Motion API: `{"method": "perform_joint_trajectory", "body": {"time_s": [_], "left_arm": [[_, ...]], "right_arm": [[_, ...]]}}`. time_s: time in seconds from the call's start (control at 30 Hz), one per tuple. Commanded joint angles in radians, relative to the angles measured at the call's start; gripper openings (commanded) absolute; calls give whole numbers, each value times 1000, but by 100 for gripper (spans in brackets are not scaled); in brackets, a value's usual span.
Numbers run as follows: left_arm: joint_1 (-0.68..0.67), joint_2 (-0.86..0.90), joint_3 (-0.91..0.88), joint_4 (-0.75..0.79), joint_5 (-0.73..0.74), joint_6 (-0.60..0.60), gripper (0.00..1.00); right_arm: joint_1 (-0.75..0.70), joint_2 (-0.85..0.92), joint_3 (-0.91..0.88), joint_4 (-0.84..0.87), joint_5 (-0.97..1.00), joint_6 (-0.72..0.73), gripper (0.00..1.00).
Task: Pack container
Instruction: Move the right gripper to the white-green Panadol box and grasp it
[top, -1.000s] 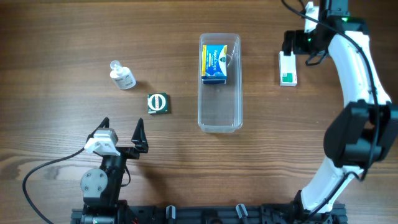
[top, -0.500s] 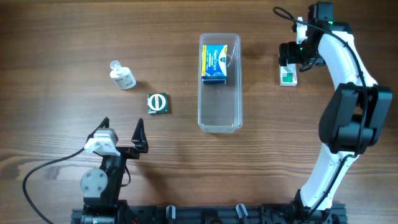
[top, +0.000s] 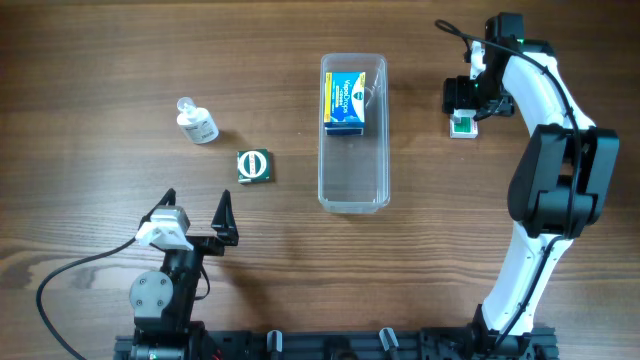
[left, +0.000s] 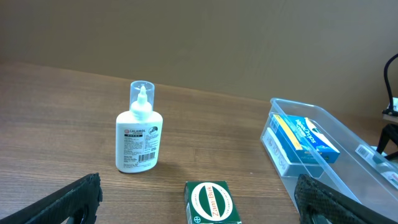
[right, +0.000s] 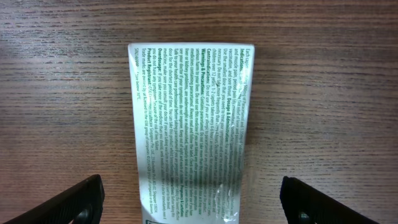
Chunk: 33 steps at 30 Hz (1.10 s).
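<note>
1. Right gripper (right: 189, 202): jaws spread wide, holding nothing. In the right wrist view a fingertip shows in each lower corner, and both are clear of the white pack (right: 186, 124) lying between them on the table (right: 62, 74).
2. White pack: lies flat, printed side up, directly under the right gripper. Its long axis runs away from the wrist camera, so the fingers flank its two long sides. Judgement: a straight descent and closure would pinch it across its narrow width.
3. Container (top: 322, 150): sits mid-table, to the left of the right gripper and well apart from it. Its long axis runs near-to-far, parallel to the pack. A blue-and-yellow box (top: 343, 102) occupies its far end; the near portion is bare.
4. Key relation: the right arm is the nearer arm to both pack and container. Judgement: the coming carry is a leftward move, with no need to turn the pack to match the tub's length.
5. Green box (top: 254, 166) and small bottle (top: 198, 124): on the table beyond the container's left side, unpacked.
6. Left gripper (top: 197, 205): jaws spread, empty, at the near edge.
</note>
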Motion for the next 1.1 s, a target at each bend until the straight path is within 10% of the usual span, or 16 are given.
{"method": "perform_joint_trajectory", "body": {"time_s": [0.0, 0.6, 1.07], "left_arm": [[8, -7, -4, -4, 16, 19, 100], [8, -7, -4, -4, 16, 19, 100], [8, -7, -4, -4, 16, 19, 100]], "right_arm": [[17, 26, -10, -8, 50, 19, 91], [22, 37, -55, 29, 55, 4, 91], [24, 31, -45, 41, 54, 14, 63]]}}
